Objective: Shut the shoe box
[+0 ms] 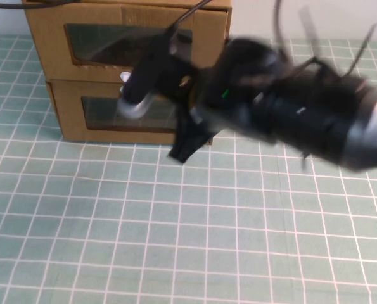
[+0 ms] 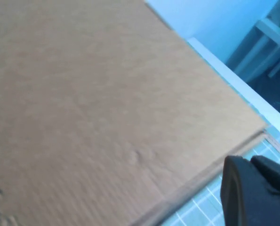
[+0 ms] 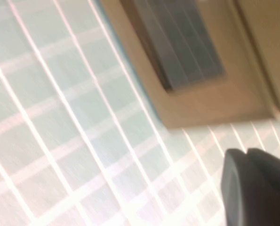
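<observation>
Two brown cardboard boxes with clear front windows stand stacked at the back left. The upper one, the shoe box (image 1: 49,38), shows a small white tab (image 1: 125,77) at the lower edge of its front. The lower box (image 1: 71,126) rests on the mat and also shows in the right wrist view (image 3: 201,101). My right gripper (image 1: 178,151) is shut and empty, low in front of the lower box's right end; its fingertips (image 3: 247,155) hang over the mat. My left gripper (image 2: 248,165) is shut beside a broad cardboard face (image 2: 107,103); I cannot tell which box.
A green gridded mat (image 1: 175,240) covers the table in front of the boxes. My right arm (image 1: 302,114) stretches in from the right and hides the right part of both box fronts. A white table edge (image 2: 234,77) runs behind the cardboard.
</observation>
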